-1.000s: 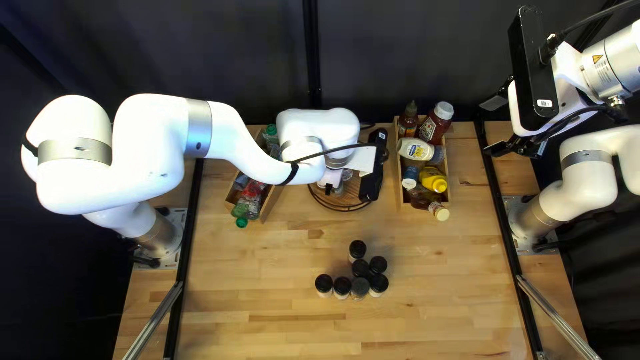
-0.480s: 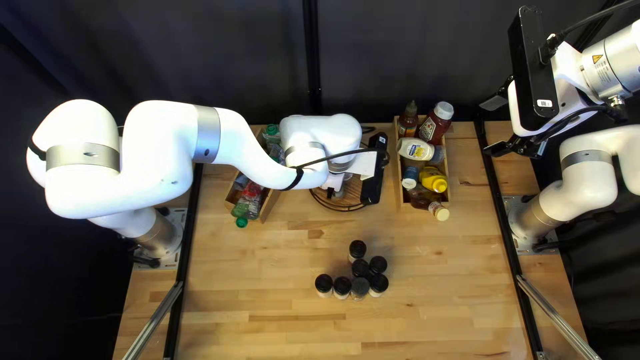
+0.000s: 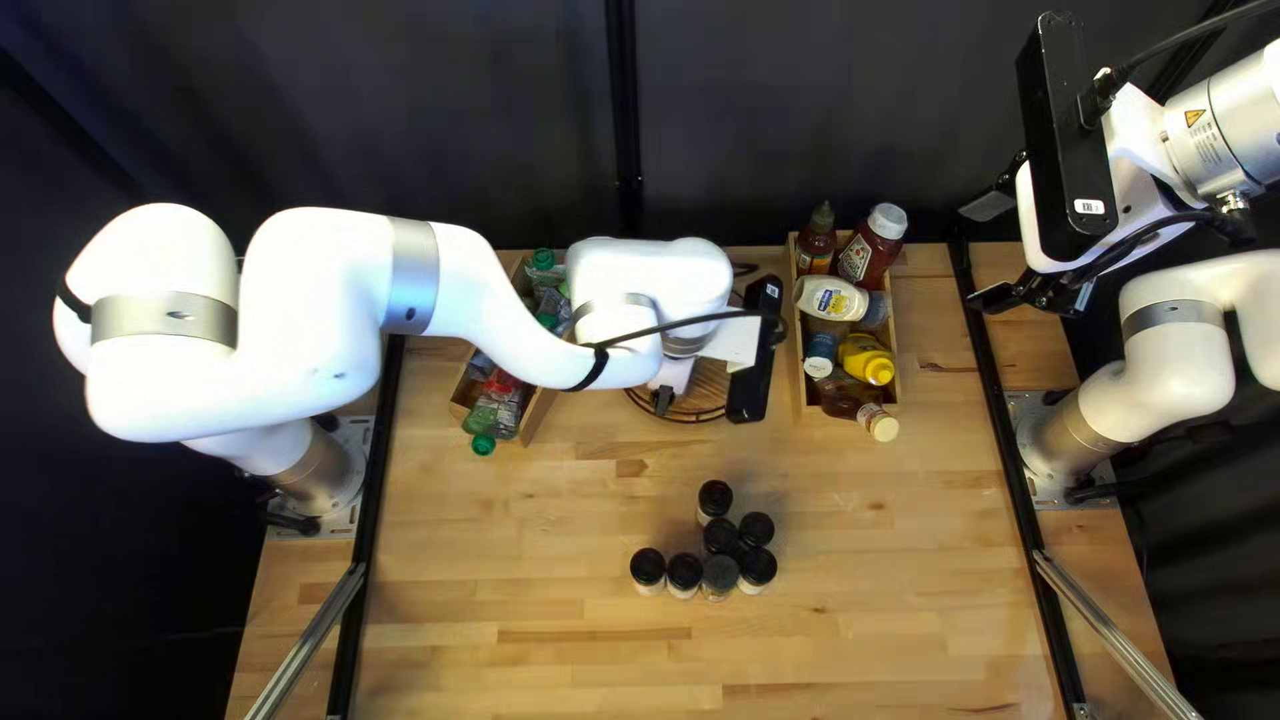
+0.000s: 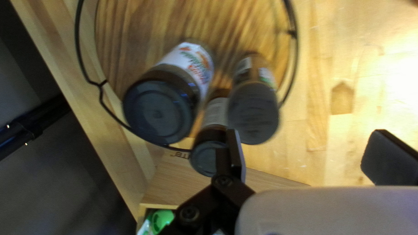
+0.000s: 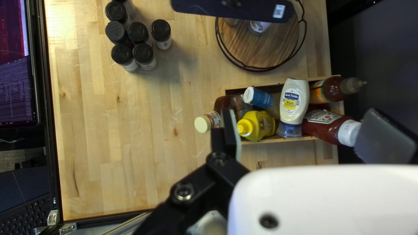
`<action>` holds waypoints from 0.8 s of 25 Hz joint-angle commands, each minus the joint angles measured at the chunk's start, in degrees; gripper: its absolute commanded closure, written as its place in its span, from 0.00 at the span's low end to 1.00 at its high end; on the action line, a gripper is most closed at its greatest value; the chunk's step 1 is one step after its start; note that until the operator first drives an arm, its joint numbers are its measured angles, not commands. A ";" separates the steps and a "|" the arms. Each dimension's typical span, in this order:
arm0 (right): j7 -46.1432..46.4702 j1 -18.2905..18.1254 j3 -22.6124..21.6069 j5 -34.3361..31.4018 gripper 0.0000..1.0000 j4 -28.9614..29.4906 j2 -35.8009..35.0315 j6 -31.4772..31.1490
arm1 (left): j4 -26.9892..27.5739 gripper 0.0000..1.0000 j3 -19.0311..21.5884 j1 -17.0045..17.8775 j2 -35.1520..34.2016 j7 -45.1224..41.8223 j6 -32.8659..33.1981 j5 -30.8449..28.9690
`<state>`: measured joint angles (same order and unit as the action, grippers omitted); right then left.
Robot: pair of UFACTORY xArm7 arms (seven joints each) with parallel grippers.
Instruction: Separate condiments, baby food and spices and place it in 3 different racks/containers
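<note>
spice sorting on the desk (image 3: 534,520). seven dark-lidded jars (image 3: 722,536), presumably the spices left to sort, stand upright and close together, their lids exposed for a grasp from above. at twelve o'clock from them in the top left view, the round tray (image 5: 257,48) bears three similar jars (image 4: 159,111). the condiment crate (image 3: 800,387) lies at one o'clock, its bottles packed aslant, probably to fit; the second crate (image 3: 539,415) lies between ten and eleven. the left fingers (image 4: 387,159) are spread wide, empty, over the tray; the right fingers (image 5: 385,137), likewise parted and empty, presumably leave the left room.
</note>
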<state>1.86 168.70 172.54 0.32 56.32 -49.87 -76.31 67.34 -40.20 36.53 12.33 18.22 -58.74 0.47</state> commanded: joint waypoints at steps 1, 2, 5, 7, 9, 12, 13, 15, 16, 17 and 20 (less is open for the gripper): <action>0.00 0.00 0.00 0.00 0.00 0.00 0.00 0.00 | -6.06 0.00 2.41 4.63 -6.04 -4.26 3.03 -2.80; 0.00 0.00 0.00 0.00 0.00 0.00 0.00 0.00 | -8.73 0.00 3.45 6.22 -8.22 -6.50 4.29 -4.08; 0.00 0.00 0.00 0.00 0.00 0.00 0.00 0.00 | -13.52 0.00 5.65 8.96 -11.10 -11.78 7.15 -6.13; 0.00 0.00 0.00 0.00 0.00 0.00 0.00 0.00 | -16.21 0.00 7.10 10.51 -12.13 -16.21 9.20 -7.49; 0.00 0.00 0.00 0.00 0.00 0.00 0.00 0.00 | -17.81 0.00 7.94 11.40 -12.63 -20.16 11.00 -8.45; 0.00 0.00 0.00 0.00 0.00 0.00 0.00 0.00 | -19.80 0.00 9.41 13.36 -11.33 -30.51 14.57 -9.10; 0.00 0.00 0.00 0.00 0.00 0.00 0.00 0.00 | -20.21 0.00 9.69 13.79 -11.01 -33.31 15.38 -9.14; 0.00 0.00 0.00 0.00 0.00 0.00 0.00 0.00 | -20.57 0.00 10.11 14.42 -10.56 -38.03 16.30 -9.07; 0.00 0.00 0.00 0.00 0.00 0.00 0.00 0.00 | -20.45 0.00 10.30 14.68 -10.14 -39.45 16.68 -8.85; 0.00 0.00 0.00 0.00 0.00 0.00 0.00 0.00 | -19.74 0.00 10.52 15.05 -8.90 -41.49 17.28 -7.84; 0.00 0.00 0.00 0.00 0.00 0.00 0.00 0.00 | -16.10 0.00 11.30 15.02 -4.17 -43.32 18.01 -3.49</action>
<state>1.86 168.70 172.54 0.32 56.32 -49.87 -76.31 48.52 -29.78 51.29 4.51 -22.91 -41.70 -6.35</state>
